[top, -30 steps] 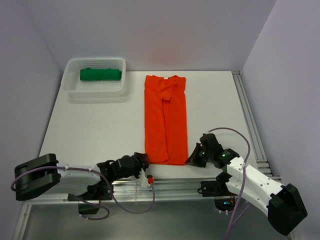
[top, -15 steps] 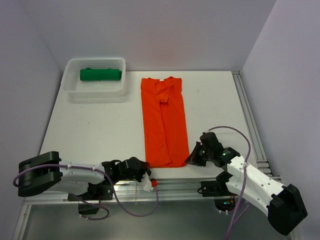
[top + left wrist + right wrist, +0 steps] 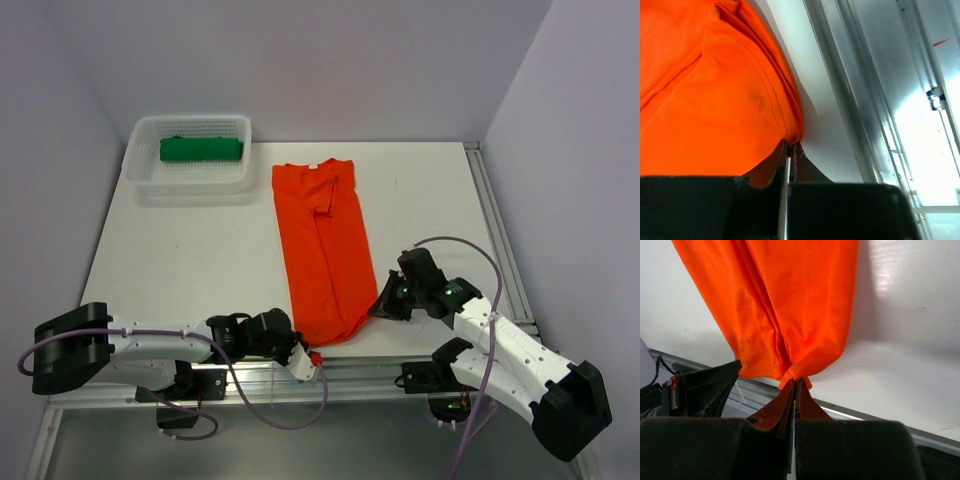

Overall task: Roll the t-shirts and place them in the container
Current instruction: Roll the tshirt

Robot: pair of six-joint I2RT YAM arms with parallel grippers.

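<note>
Surface (image 3: 200, 250): white and smooth, and it carries everything listed here. Orange shirt (image 3: 322, 240): folded lengthwise into a long narrow strip. It lies down the middle of the surface, collar at the far end, hem at the near edge and spread about as wide as the strip. You should expect it to be light, thin and limp. It will probably sag between two holds, stretch a little and slide easily on the surface, so take it at the two hem corners and keep them level. Basket (image 3: 140, 170): white mesh, far left, near the collar end but not touching it. Green shirt (image 3: 200, 149): a tight roll lying inside the basket. Left pincer (image 3: 790, 150): clamped on the near left hem corner, with several layers pinched. Right pincer (image 3: 796, 382): clamped on the near right hem corner, the cloth gathered to a point at its tips. Both bites look small and sit at the very edge, so a hard tug may pull the cloth free.
</note>
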